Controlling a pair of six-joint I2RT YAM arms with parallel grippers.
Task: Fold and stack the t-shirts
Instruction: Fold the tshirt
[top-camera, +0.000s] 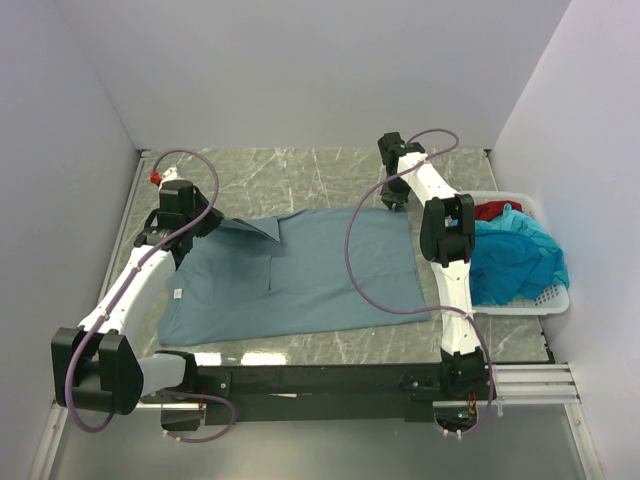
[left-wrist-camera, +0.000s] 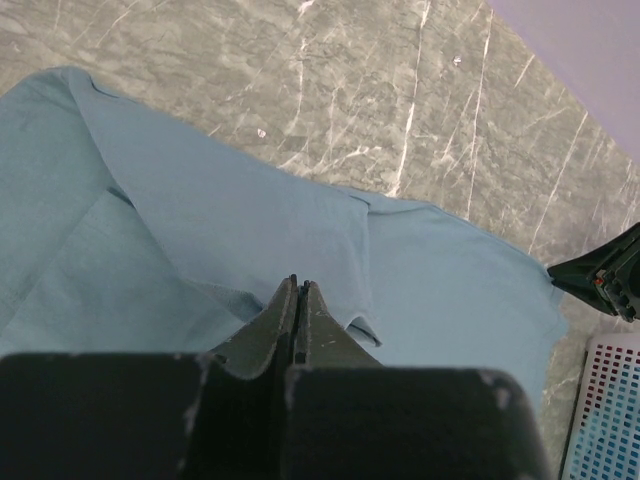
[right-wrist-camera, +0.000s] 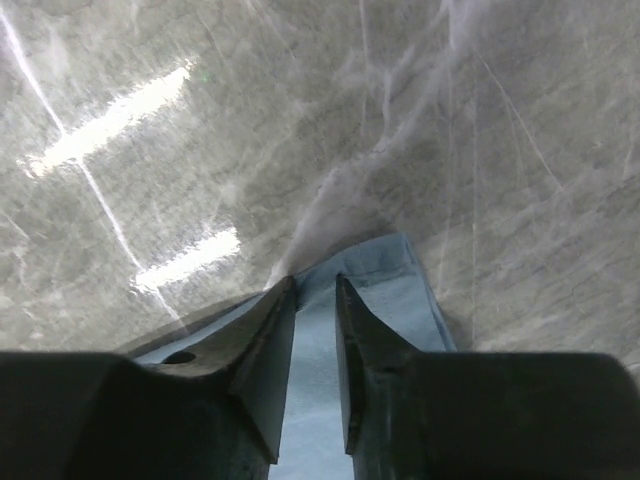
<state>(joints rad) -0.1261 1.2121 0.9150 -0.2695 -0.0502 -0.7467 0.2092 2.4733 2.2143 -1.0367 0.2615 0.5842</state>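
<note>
Grey-blue large soft-cloth t-shirt (top-camera: 300, 275) spread on grey marble table (top-camera: 300, 175), long axis 9 to 3 o'clock: left gripper (left-wrist-camera: 296, 285) at its 10 o'clock corner, closed tip to tip, pinch unclear; right gripper (right-wrist-camera: 315, 282) at 1 o'clock corner, narrowly parted astride the hem.

One grey-blue t-shirt (top-camera: 300, 275), one turquoise t-shirt (top-camera: 515, 262), one red t-shirt (top-camera: 492, 210), one basket (top-camera: 553, 298).

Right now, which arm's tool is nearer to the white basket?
Right. The right tool is at the grey-blue t-shirt's far right corner, a short way left of the white basket. The left tool is at the shirt's far left side, across the shirt from it.
</note>
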